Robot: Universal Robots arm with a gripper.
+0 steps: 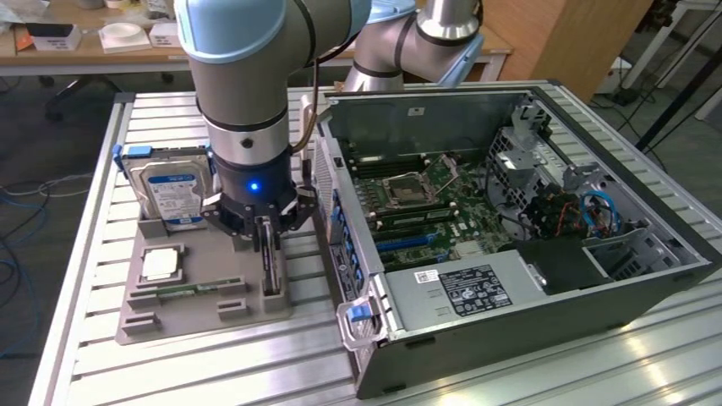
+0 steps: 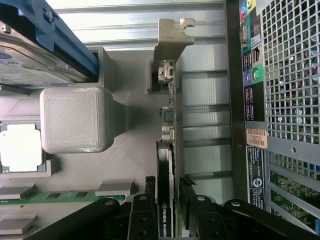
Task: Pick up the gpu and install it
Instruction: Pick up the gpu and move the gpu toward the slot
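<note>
The slatted metal table carries everything, and the grey tray lies on it. The open computer case stands just beside the tray, on the exterior view's right of it, its ported rear panel facing the tray.

The arm comes down from above onto the tray's case-side edge. The hard drive (silver, blue label) stands propped in a holder at the tray's far end, on the exterior view's left.

The gpu stands on its long edge in a slot along the side of the tray nearest the case, not yet lifted out. From the wrist its thin edge runs down the tray's floor, with the metal bracket at the end beside the hard drive.

The gripper sits over the card. Its fingers stand part open, one on each side, not yet clasping the card between them.

A square processor lies flat near the tray's middle, and the memory stick lies in a groove towards the tray's near end.
</note>
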